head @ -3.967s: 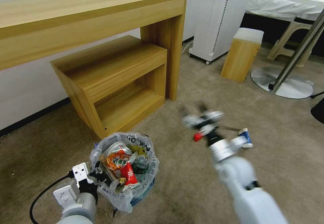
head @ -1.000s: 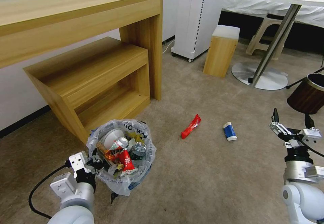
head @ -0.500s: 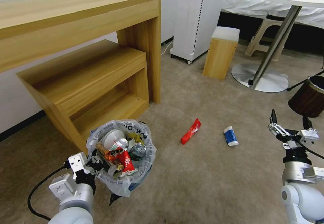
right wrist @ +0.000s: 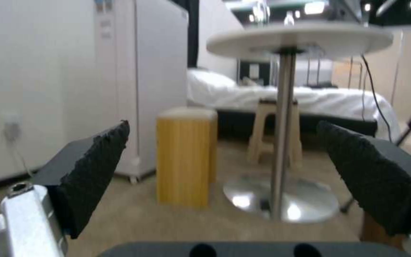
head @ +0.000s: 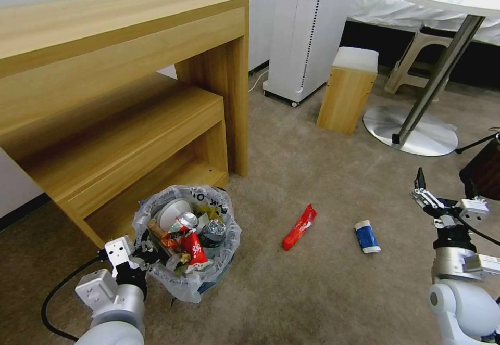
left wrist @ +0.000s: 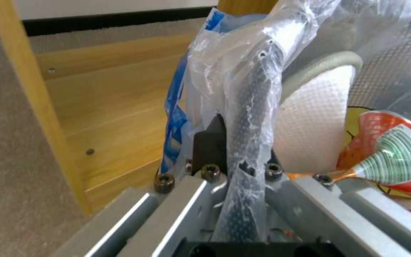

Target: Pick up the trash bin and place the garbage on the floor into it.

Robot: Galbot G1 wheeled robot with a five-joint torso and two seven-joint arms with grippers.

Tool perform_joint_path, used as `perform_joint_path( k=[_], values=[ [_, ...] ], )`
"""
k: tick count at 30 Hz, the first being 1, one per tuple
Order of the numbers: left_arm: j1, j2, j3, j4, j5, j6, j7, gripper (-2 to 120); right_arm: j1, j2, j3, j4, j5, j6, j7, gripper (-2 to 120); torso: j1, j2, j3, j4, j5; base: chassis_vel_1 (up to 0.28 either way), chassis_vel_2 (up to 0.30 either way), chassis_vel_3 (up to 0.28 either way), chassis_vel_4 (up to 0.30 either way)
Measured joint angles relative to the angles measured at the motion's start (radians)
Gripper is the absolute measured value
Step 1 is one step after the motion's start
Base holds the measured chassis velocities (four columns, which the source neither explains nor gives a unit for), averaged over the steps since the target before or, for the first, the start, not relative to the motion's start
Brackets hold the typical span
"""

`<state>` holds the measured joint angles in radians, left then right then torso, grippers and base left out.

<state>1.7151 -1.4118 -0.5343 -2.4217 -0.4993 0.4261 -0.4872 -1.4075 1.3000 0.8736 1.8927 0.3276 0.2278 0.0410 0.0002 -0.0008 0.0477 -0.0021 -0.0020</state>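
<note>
Now, on your left, the left gripper (head: 139, 252) is clamped on the rim of the trash bin (head: 186, 235), beside the wooden shelf (head: 125, 147). Moving right, a red wrapper (head: 299, 227) and a blue-white paper cup (head: 367, 236) lie apart on the floor (head: 312, 293); the right gripper (head: 449, 183) hovers farthest right, spread wide and empty.
</note>
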Motion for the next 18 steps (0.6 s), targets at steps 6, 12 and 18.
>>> perform_joint_path(
  k=[6,12,18],
  values=[
    [0.004,-0.001,-0.001,-0.002,-0.001,-0.003,0.0,0,-0.001,-0.006,-0.01,-0.013,0.015,-0.051,0.038,100,0.0,0.0,0.0,-0.0001,0.0,0.011,-0.009,-0.005,0.007],
    [0.004,0.0,-0.004,-0.002,-0.003,-0.007,0.0,0,0.004,-0.004,-0.011,-0.012,0.04,-0.019,0.027,100,0.0,0.0,0.0,0.0,-0.0001,0.0,0.0,0.0,0.0],
    [0.001,-0.003,0.002,0.001,-0.002,-0.007,0.001,0,-0.005,-0.001,-0.005,-0.007,0.041,-0.01,0.004,100,0.0,0.0,0.0,-0.0001,-0.0001,0.0,0.0,0.0,0.0]
  ],
)
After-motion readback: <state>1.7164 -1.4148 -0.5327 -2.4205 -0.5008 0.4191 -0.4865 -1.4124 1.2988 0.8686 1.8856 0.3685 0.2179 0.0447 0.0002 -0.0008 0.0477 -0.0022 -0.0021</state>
